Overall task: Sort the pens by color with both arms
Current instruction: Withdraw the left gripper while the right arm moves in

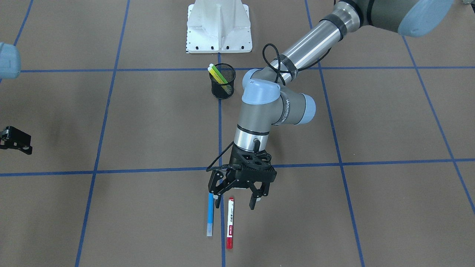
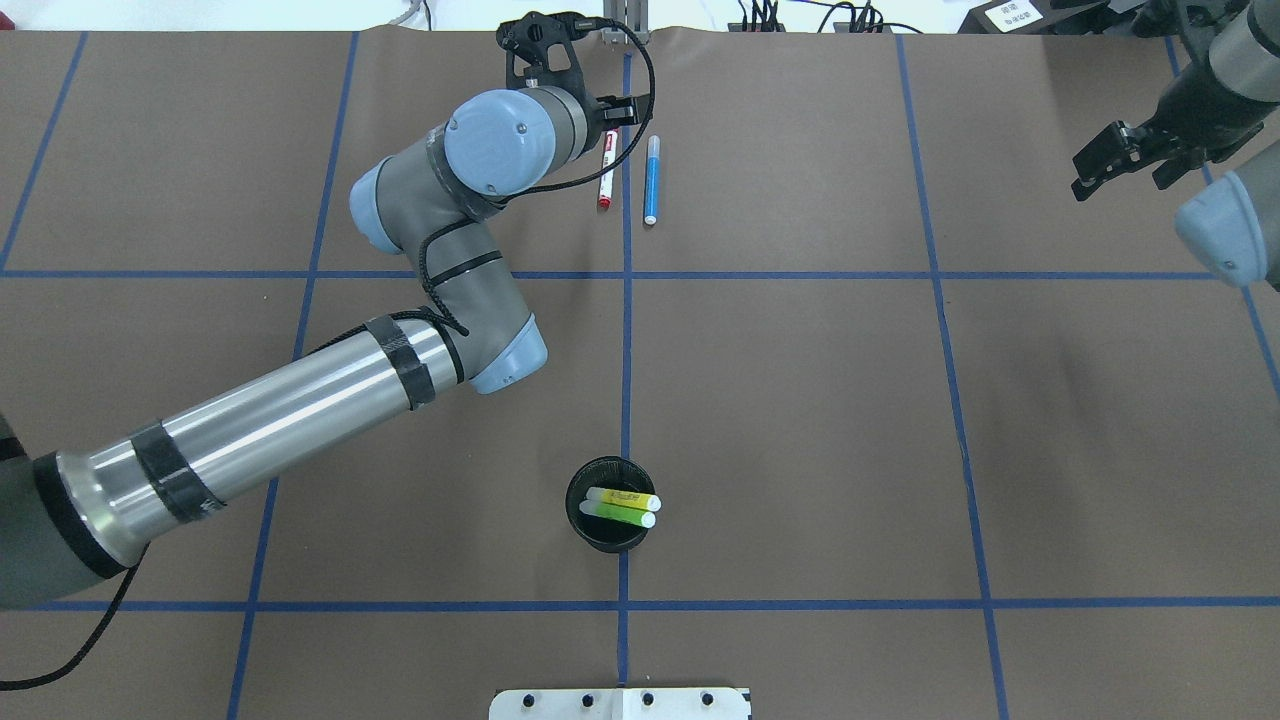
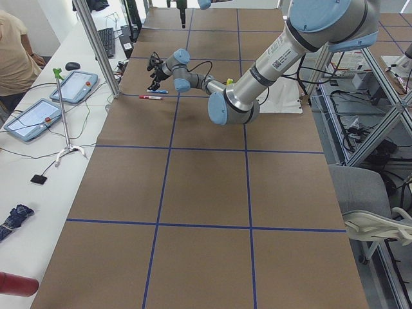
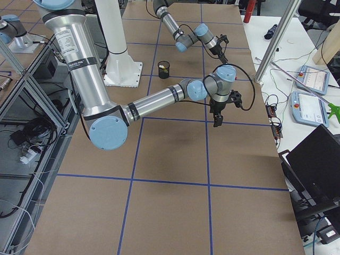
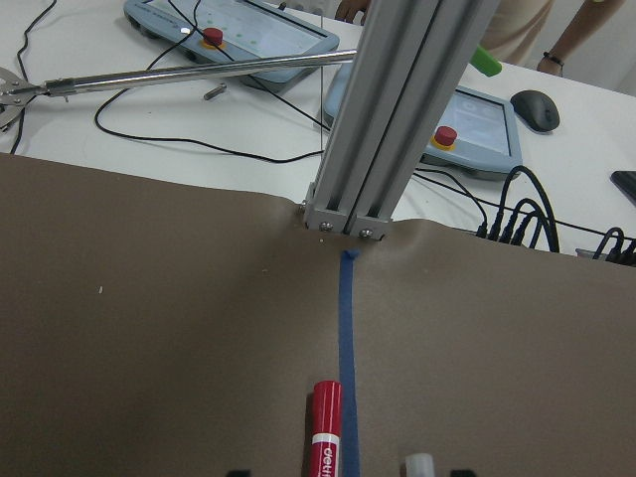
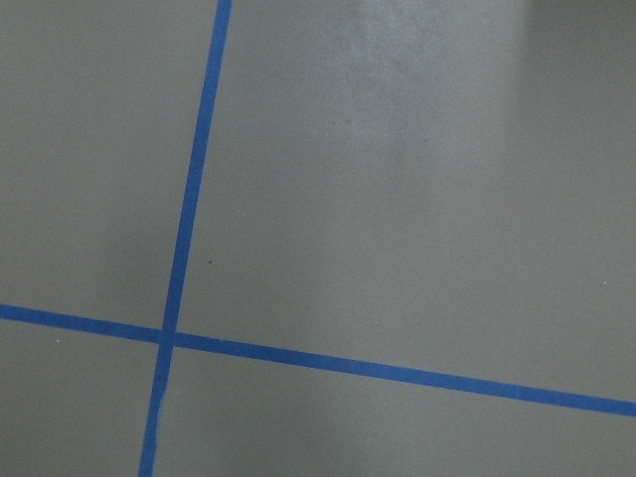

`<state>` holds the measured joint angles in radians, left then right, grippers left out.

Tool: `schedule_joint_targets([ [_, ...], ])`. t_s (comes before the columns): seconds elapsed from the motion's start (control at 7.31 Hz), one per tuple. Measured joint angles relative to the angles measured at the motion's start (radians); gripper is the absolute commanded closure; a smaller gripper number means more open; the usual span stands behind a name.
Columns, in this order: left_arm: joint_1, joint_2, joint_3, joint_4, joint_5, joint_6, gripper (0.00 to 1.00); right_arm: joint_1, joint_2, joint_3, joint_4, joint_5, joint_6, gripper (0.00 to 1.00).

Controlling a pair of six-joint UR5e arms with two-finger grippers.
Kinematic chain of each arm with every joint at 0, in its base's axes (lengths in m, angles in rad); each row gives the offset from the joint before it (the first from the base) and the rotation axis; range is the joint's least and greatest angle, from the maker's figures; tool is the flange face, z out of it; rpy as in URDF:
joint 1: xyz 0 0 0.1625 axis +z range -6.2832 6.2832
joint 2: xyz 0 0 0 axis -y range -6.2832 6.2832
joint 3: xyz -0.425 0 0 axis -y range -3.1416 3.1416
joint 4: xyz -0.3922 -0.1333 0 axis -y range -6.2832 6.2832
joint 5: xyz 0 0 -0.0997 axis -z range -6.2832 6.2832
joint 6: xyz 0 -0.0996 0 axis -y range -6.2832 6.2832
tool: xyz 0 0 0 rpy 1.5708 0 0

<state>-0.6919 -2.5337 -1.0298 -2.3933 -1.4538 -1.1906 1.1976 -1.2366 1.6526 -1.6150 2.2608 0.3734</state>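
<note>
A white pen with red ends (image 1: pixel 230 222) and a blue pen (image 1: pixel 210 215) lie side by side on the brown table, near its operator-side edge. My left gripper (image 1: pixel 235 202) hangs open well above the table near the pens. The left wrist view shows the red pen's end (image 5: pixel 327 437) and the blue pen's white tip (image 5: pixel 417 465) at the bottom edge. The green highlighter (image 2: pixel 618 514) and yellow highlighter (image 2: pixel 624 497) stand in the black mesh cup (image 2: pixel 600 540). My right gripper (image 2: pixel 1115 165) hovers open and empty far off at the table's right side.
The white pedestal base (image 1: pixel 219 27) stands behind the cup. An aluminium post (image 5: pixel 388 119), cables and tablets sit just beyond the table edge past the pens. Blue tape lines grid the brown surface. A person stands beside the side desk (image 3: pixel 16 58).
</note>
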Motion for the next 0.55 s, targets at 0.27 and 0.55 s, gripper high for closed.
schedule_joint_targets([
  [0.27, -0.083, 0.11, -0.182, 0.123, -0.201, 0.033, 0.01, -0.004, 0.004, 0.03, 0.001, 0.003, 0.054, 0.0],
  [0.55, -0.136, 0.244, -0.409, 0.337, -0.346, 0.091, 0.01, -0.036, 0.012, 0.087, 0.001, 0.004, 0.157, 0.0],
])
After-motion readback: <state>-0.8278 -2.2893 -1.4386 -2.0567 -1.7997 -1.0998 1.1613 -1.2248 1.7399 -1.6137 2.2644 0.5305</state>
